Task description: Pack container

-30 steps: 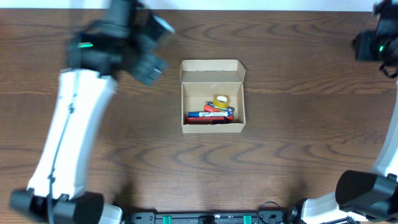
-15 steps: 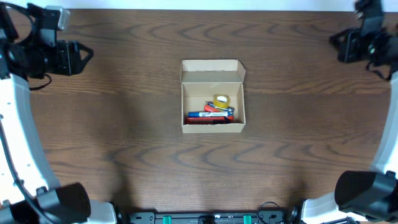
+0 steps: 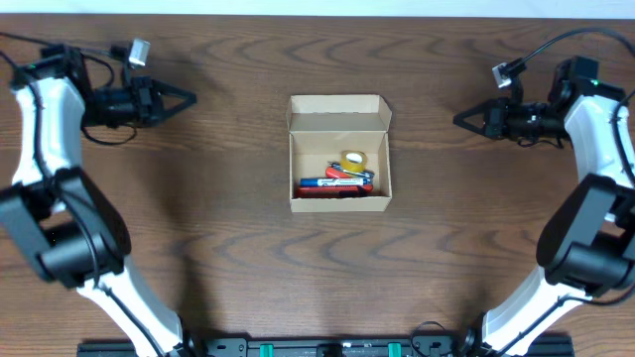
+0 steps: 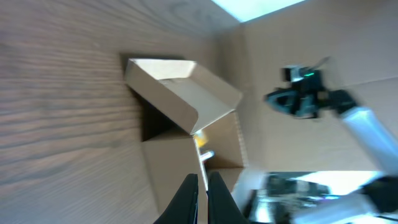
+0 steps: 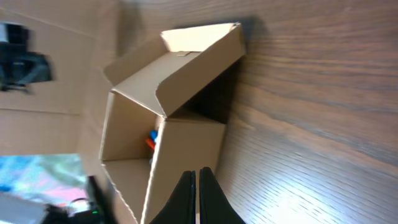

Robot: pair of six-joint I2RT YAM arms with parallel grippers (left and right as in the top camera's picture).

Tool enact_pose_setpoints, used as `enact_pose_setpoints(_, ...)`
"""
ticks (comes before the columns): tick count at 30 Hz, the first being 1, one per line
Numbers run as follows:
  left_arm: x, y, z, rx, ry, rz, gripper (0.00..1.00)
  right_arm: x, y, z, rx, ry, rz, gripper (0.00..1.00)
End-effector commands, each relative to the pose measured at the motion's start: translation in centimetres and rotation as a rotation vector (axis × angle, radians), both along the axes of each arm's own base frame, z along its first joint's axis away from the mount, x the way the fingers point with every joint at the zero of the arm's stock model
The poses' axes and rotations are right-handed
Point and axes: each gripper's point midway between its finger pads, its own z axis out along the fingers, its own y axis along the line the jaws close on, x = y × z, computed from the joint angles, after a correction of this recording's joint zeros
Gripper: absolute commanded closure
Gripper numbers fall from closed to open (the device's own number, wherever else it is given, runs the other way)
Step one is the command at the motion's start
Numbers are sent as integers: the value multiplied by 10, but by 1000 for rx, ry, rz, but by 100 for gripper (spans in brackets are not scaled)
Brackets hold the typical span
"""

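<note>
Small tan-brown cardboard box (image 3: 340, 204) on dark wooden table (image 3: 248, 258), open, between the two arms.
Inside box: red and blue markers (image 3: 335, 183) along near wall, yellow tape roll (image 3: 352, 160) behind them.
Hinged lid flap (image 3: 336, 105) raised at box's far edge.
Judged light, thin-walled, crushable, and likely to slide.
Best hold: lid flap's free edge, box side braced.
Left gripper (image 3: 190, 98) well left of box, right gripper (image 3: 458, 119) well right. Both pinched closed, empty.
</note>
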Motion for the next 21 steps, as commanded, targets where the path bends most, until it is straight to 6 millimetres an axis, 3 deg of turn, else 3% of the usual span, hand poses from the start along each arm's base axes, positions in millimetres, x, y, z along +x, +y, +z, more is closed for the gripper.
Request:
enact_pose_setpoints(1, 8, -14, 8, -188, -47, -13, 94, 2, 19, 5, 143, -3, 29, 99)
enact_pose_setpoints(12, 21, -57, -38, -250, 14, -104, 94, 14, 57, -15, 268, 44, 83, 99)
enact_pose_setpoints(21, 22, -76, -66, -280, 41, -141, 94, 25, 63, -32, 271, 16, 96, 99)
